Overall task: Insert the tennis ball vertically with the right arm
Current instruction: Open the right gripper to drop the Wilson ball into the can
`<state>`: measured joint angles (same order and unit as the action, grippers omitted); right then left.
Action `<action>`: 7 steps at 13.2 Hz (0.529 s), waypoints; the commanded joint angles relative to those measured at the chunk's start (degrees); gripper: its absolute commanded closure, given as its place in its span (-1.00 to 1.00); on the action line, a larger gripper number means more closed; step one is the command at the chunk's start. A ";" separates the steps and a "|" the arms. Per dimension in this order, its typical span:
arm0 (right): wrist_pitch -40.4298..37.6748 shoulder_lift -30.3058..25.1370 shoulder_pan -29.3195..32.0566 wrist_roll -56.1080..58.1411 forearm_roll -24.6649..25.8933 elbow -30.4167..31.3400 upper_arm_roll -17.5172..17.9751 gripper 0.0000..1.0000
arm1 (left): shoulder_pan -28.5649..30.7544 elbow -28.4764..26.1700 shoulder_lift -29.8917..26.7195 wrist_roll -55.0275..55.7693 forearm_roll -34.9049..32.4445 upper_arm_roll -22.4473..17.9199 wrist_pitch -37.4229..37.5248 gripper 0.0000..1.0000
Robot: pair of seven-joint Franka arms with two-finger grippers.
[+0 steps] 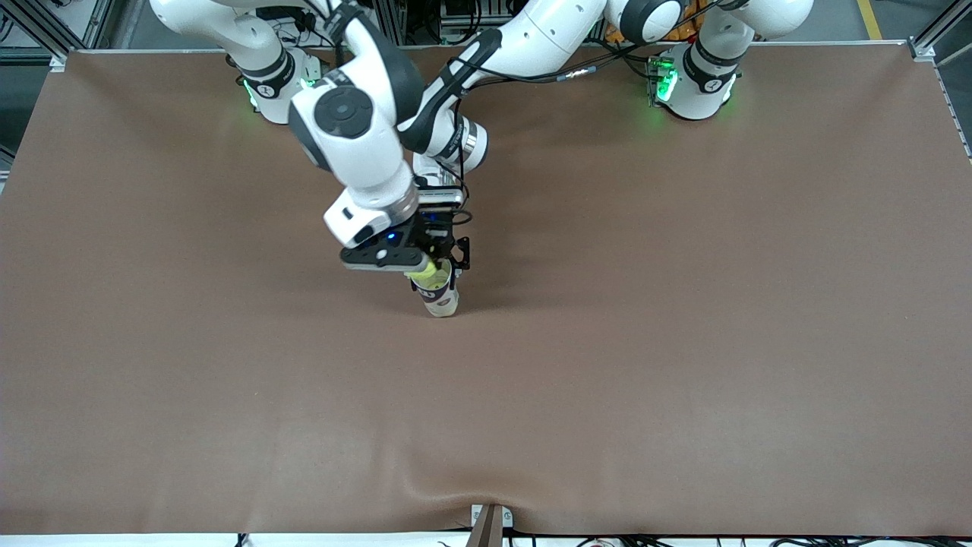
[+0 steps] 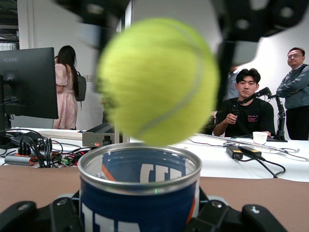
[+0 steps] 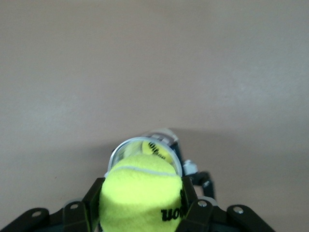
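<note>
My right gripper [image 1: 420, 267] is shut on a yellow-green tennis ball [image 1: 426, 270] and holds it just over the open mouth of a blue can [image 1: 440, 298]. The can stands upright on the brown table, with my left gripper [image 1: 446, 275] shut round it. In the left wrist view the ball [image 2: 157, 79] hangs right above the can's metal rim [image 2: 140, 181], between the right gripper's black fingers [image 2: 231, 53]. In the right wrist view the ball [image 3: 140, 198] sits between the fingers [image 3: 91, 205], partly covering the can's mouth [image 3: 126, 145]. Something yellow shows inside the can.
The brown table cover [image 1: 683, 342] stretches out all round the can with nothing else on it. Both arms cross over the middle, toward the bases' edge of the table. Desks, cables, a monitor [image 2: 29, 82] and people stand off the table.
</note>
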<state>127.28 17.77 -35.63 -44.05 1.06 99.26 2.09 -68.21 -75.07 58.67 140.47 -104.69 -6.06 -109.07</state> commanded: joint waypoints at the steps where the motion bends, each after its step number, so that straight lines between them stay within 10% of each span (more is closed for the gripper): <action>1: -0.28 1.48 -1.63 -2.44 0.08 -1.79 -0.51 0.83 | -0.08 0.37 -0.05 0.77 -0.25 0.00 0.44 -0.48; 7: 1.92 3.59 -1.20 -2.18 1.05 -1.88 -0.68 0.83 | -0.08 0.37 -0.05 0.77 -0.25 0.00 0.44 -0.54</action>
<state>129.09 20.21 -36.83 -45.30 1.16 98.72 1.44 -68.21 -75.11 58.68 140.50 -104.69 -6.05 -109.07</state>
